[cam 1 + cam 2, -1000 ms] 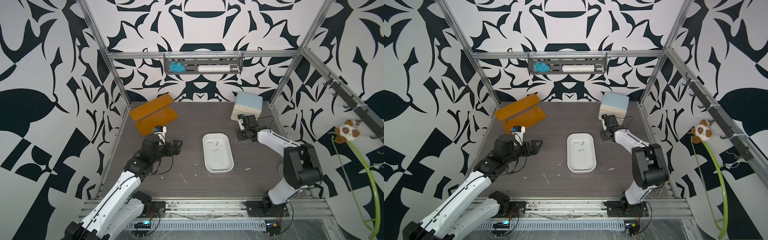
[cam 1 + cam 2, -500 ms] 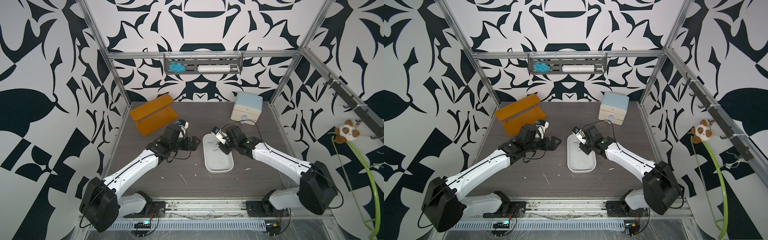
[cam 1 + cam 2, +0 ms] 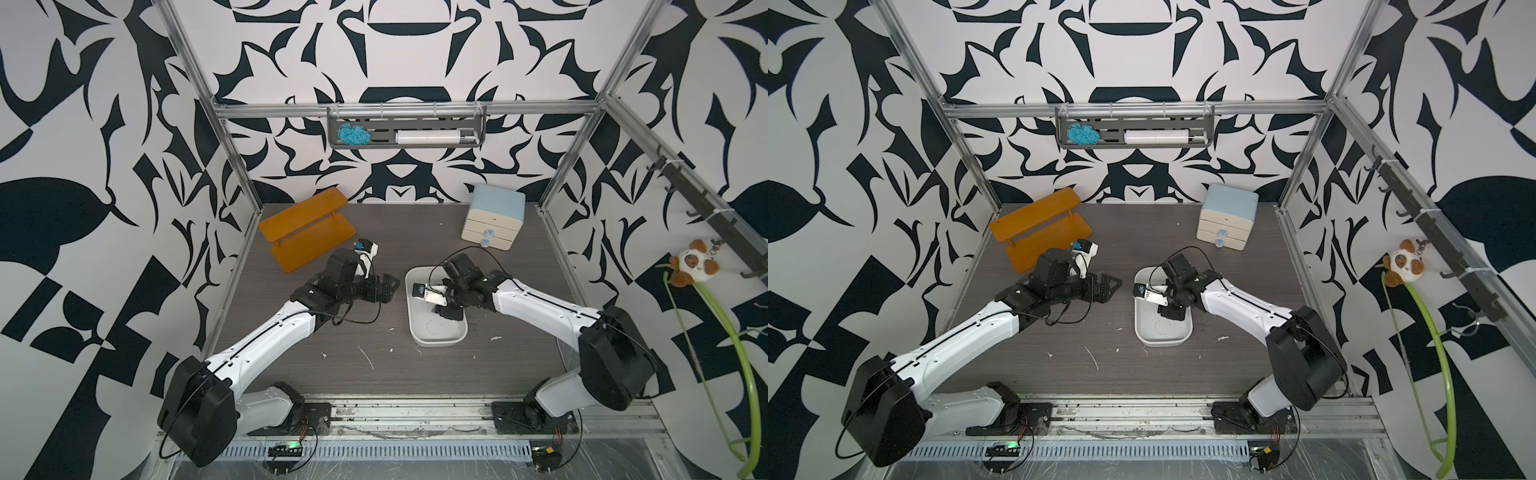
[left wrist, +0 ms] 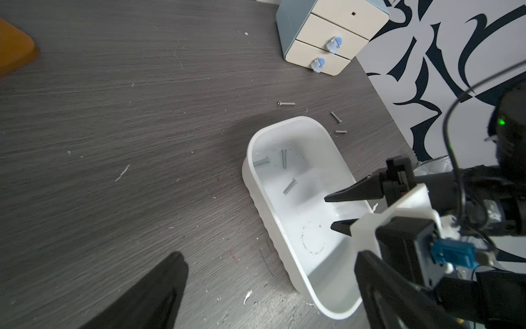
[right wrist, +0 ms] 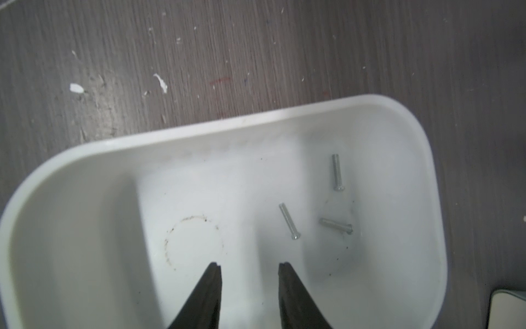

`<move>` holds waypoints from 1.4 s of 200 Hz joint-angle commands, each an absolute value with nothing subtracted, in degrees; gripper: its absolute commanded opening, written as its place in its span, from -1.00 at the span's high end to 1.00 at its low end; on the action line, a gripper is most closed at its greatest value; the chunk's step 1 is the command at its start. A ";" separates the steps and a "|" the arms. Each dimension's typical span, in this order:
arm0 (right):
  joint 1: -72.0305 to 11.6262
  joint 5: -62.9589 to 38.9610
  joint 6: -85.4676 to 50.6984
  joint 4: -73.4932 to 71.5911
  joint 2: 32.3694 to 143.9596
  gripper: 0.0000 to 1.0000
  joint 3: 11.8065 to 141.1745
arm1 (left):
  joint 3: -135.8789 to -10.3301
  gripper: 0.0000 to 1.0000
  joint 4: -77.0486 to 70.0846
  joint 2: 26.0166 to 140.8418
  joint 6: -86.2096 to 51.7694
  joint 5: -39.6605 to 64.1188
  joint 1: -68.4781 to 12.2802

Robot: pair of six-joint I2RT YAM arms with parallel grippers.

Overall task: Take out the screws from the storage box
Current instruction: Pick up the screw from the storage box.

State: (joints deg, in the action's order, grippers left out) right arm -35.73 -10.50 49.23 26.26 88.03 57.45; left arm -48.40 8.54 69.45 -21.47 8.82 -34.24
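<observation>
The white storage box [image 3: 437, 341] lies mid-table in both top views [image 3: 1163, 340]. Three silver screws lie on its floor toward the far end [image 5: 336, 172] [image 5: 289, 220] [image 5: 336, 225], also seen in the left wrist view [image 4: 290, 186]. Three more screws lie on the table beyond the box [image 4: 286, 103] [image 4: 336, 117] [image 4: 340, 131]. My right gripper [image 5: 250, 266] hangs inside the box above its floor, open, with nothing between its fingers, a short way from the screws. My left gripper [image 3: 388, 286] is wide open and empty, just left of the box.
An orange rack [image 3: 307, 235] stands at the back left. A cream drawer cabinet with a light-blue top [image 3: 492, 222] stands at the back right. White specks and scratches [image 3: 368, 358] mark the dark table in front of the box.
My right arm has swung from beside the cabinet to over the box, and its jaws have widened. My left arm has reached forward to the box's left side, still wide open.
</observation>
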 commanded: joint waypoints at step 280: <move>-29.50 -17.18 60.62 39.69 110.62 1.00 77.15 | -47.35 -0.98 8.26 70.15 -21.05 9.18 -31.87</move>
